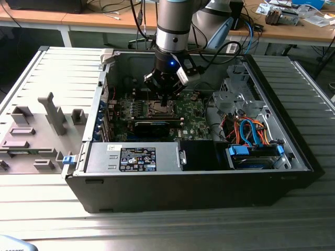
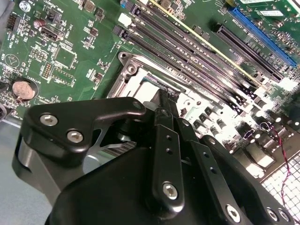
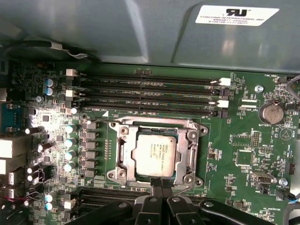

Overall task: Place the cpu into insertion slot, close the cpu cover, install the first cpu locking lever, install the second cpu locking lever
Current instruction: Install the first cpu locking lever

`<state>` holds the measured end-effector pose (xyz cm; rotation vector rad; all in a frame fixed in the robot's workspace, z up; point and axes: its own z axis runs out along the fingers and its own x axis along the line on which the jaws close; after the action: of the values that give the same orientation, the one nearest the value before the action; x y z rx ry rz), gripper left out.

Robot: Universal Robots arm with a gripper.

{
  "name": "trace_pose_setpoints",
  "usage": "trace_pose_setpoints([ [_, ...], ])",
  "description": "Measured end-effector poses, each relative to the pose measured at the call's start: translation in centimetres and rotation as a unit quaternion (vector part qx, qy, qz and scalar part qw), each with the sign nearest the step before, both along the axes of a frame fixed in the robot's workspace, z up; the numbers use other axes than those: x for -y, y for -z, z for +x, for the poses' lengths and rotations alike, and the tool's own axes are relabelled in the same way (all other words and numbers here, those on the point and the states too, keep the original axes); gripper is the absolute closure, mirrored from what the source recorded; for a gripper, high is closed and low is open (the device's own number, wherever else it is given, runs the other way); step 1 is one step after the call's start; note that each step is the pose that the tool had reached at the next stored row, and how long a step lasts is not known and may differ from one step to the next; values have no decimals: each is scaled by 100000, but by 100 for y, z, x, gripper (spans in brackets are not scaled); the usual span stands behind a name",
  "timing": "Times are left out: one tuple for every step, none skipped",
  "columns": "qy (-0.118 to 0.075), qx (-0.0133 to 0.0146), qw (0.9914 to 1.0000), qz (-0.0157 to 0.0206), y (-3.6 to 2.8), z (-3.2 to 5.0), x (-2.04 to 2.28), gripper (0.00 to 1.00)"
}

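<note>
Exterior view: open computer case [image 1: 293, 157] on ribbed metal table [image 1: 52, 63], wooden desks [image 1: 104, 21] behind; hand [image 1: 166, 97] clenched, empty.

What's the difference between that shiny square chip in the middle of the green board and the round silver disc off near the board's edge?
The cpu is square with a dull grey metal top bearing print; the coin battery is round and plain. The cpu is clearly the larger of the two. The cpu sits inside the silvery cpu cover frame, while the coin battery sits in a small round holder. The gripper hovers at the cpu's edge, far from the coin battery. Both are flat, metallic and lie level on the board.
</note>
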<state>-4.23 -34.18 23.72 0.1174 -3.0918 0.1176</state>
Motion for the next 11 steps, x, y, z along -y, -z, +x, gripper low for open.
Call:
trace_pose_setpoints([
  [-85,1,100000,0,0,0,0,89],
  [-168,-1,100000,-2,0,0,0,89],
  [-253,-5,100000,-9,0,0,0,89],
  [-366,-4,99999,-9,0,0,0,89],
  [-453,-3,99999,-6,0,0,0,89],
  [-599,-2,99998,-2,0,0,0,89],
  [-683,-2,99998,-3,0,0,0,89],
  [-772,-3,99997,-4,0,0,0,89],
  [-896,-3,99996,-6,0,0,0,89],
  [-983,-2,99995,-7,0,0,0,89],
  [-1109,-4,99994,-4,0,0,0,89],
])
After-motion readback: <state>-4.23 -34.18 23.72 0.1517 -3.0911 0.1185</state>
